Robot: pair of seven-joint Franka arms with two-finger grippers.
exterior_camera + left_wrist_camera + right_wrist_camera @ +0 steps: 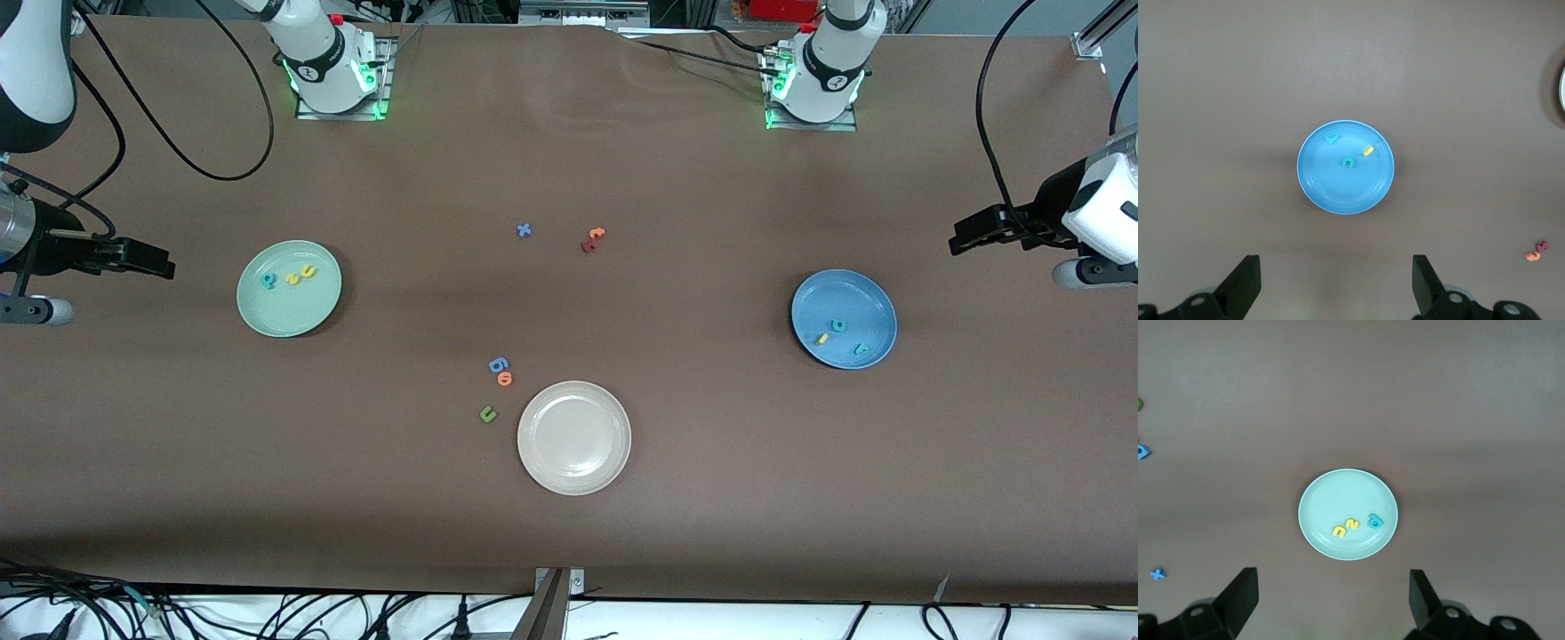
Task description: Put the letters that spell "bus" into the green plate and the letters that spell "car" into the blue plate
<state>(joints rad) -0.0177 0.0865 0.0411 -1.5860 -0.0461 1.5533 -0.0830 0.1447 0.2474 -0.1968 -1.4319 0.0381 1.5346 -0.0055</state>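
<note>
The green plate (284, 316) lies toward the right arm's end of the table and holds a teal "b" (268, 280), a yellow "s" (292, 279) and a yellow "u" (308, 271). The blue plate (845, 293) lies toward the left arm's end with a teal "c" (837, 325), a yellow "a" (822, 339) and a teal "r" (860, 349) in it. My right gripper (1331, 597) hangs open and empty over bare table beside the green plate (1338, 497). My left gripper (1336, 280) is also open and empty, over bare table beside the blue plate (1331, 190).
A beige-white plate (573, 462) lies mid-table, nearer the front camera. Beside it lie a blue "g" (498, 364), an orange letter (505, 379) and a green "u" (487, 413). Farther back lie a blue "x" (524, 230), an orange "t" (597, 234) and a dark red letter (588, 245).
</note>
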